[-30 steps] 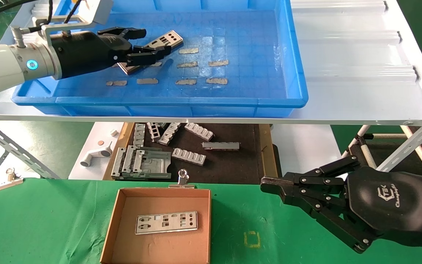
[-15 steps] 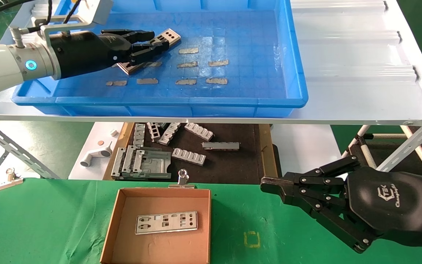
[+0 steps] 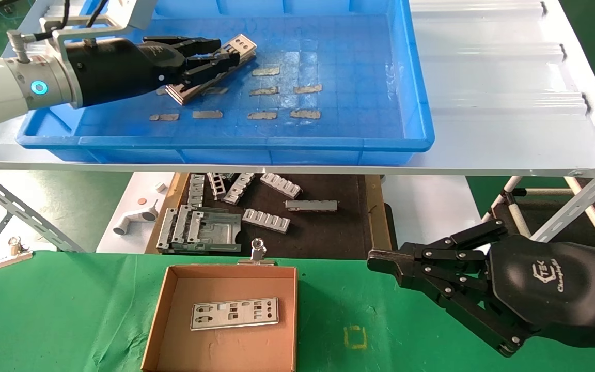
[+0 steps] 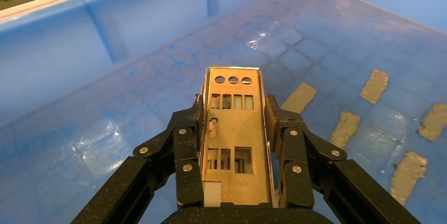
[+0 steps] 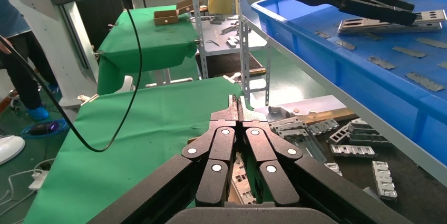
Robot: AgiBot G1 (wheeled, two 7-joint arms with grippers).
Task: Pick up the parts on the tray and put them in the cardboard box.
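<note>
— We have the left gripper [image 3: 222, 57] clamped across the long edges of a plate [image 4: 232, 129] at the tray's [image 3: 416, 103] ten o'clock; one plate [image 3: 234, 313] lies in the box [image 3: 166, 305].

— Let's lift level, clear the near rim, then head toward six o'clock. The right gripper [image 3: 380, 263], fingers together, idles at four o'clock.

Bright, even overhead light fills every view, and white glare patches sit on the glossy floor of the tray [image 3: 359, 77] — the same sheen shows in the left wrist view. Shadows are soft and short. Focus is crisp throughout, though the wrist views bow straight lines near their edges.
</note>
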